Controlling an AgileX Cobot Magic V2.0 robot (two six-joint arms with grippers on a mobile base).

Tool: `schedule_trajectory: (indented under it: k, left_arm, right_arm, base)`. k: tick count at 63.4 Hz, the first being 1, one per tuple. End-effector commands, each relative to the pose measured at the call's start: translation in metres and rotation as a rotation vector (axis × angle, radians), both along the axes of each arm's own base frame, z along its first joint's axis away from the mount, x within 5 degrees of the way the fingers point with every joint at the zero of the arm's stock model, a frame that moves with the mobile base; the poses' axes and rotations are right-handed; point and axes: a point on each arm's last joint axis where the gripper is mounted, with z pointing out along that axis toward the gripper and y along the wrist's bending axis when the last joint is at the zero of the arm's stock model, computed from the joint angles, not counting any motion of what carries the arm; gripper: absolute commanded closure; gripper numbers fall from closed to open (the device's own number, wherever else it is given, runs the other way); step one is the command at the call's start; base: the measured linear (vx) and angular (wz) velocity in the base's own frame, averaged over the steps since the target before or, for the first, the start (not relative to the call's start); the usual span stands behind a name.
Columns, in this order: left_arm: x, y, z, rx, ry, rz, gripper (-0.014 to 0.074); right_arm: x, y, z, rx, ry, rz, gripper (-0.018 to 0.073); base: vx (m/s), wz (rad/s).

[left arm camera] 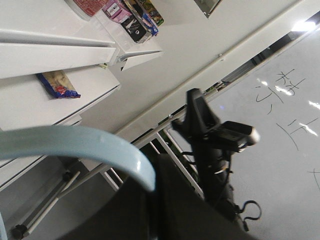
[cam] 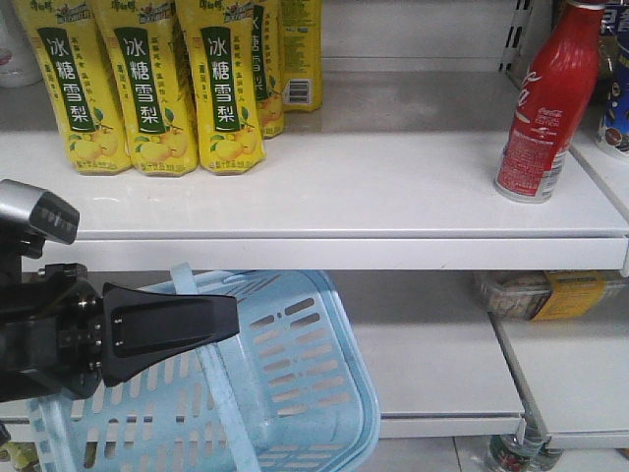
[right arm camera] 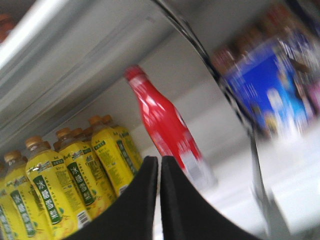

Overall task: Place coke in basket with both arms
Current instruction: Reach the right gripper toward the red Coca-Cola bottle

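Black left fingers [left arm camera: 175, 210] were pinching the pale blue handle bar [left arm camera: 75, 142] of the basket [cam: 344, 344], the bar running down into the seam between them. From the front, the left gripper [cam: 224, 322] showed as a closed wedge across the basket's slotted side, below the upper shelf [cam: 344, 197]. The right gripper [right arm camera: 159, 167] had its fingers [right arm camera: 135, 205] pressed together on nothing, with only a thin seam between them. Beyond their tips stood the coke [cam: 539, 103], upright near the right end of the upper shelf and apart from both grippers. It was red all over, with white Coca-Cola script running up its side and fine white print lower down. At the shelf's left end stood yellow bottles [cam: 147, 88] whose green label panels read 冰糖雪梨; one behind them showed a barcode. On the lower shelf lay a packet [cam: 550, 293] with a yellow label, too small to read.
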Motion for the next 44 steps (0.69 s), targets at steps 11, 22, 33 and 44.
schedule_trajectory:
  k: [11,22,33,44]
  left_arm:
    - [-0.014,-0.001,0.025,-0.164,-0.061,-0.128,0.0603]
    - [-0.014,-0.001,0.025,-0.164,-0.061,-0.128,0.0603]
    - [-0.014,-0.001,0.025,-0.164,-0.061,-0.128,0.0603]
    - [-0.014,-0.001,0.025,-0.164,-0.061,-0.128,0.0603]
  right_arm:
    - [0.002,0.011,0.084,-0.369,-0.131,-0.044,0.0205]
    - [0.036,0.02,0.099,-0.508,-0.066,-0.013,-0.0068]
    - [0.073,0.022,0.12,-0.531,-0.003,-0.006,-0.0119]
    - [0.109,0.027,0.133,-0.541,0.041,0.024,-0.0095]
  base:
    - [0.0,0.0]
    - [0.0,0.0]
    - [0.0,0.0]
    - [0.0,0.0]
